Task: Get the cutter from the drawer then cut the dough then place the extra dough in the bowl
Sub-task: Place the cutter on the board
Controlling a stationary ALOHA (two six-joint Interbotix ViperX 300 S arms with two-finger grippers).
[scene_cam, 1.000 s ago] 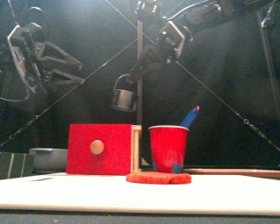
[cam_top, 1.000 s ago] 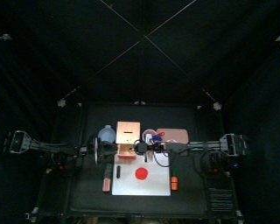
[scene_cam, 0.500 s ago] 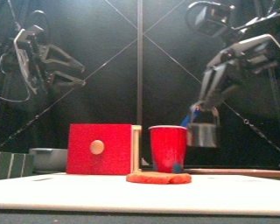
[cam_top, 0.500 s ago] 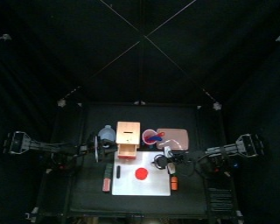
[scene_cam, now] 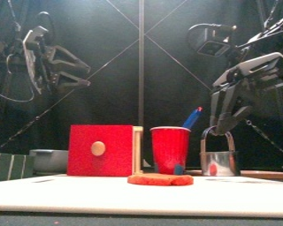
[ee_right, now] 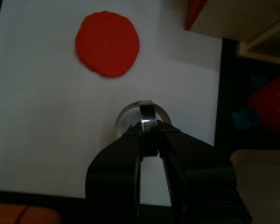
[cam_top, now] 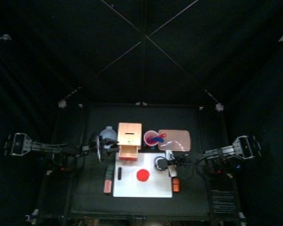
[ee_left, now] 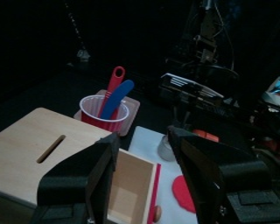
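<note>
My right gripper (scene_cam: 216, 132) is shut on the wire handle of the round metal cutter (scene_cam: 219, 162). The cutter hangs low at board level, right of the flat red dough disc (scene_cam: 159, 179), apart from it. In the right wrist view the cutter (ee_right: 143, 112) shows past the closed jaws, over the white board (ee_right: 49, 114), with the dough (ee_right: 108, 42) farther off. The dough (cam_top: 141, 176) lies mid-board. The wooden box (cam_top: 130, 141) has its red drawer front (scene_cam: 103, 150) pulled out. The left gripper (ee_left: 143, 144) stands open and raised near the box.
The blue-grey bowl (cam_top: 109, 135) sits left of the box. The red cup (scene_cam: 172, 148) with toy knives and the pink tray (cam_top: 177, 139) stand right of the box. A long green-and-pink block lies at the board's left (cam_top: 107, 184) edge and an orange cylinder-like object at its right (cam_top: 176, 184) edge.
The right gripper carried the cutter from high above the box rightward and down to board level beside the dough. The left arm stayed put.
</note>
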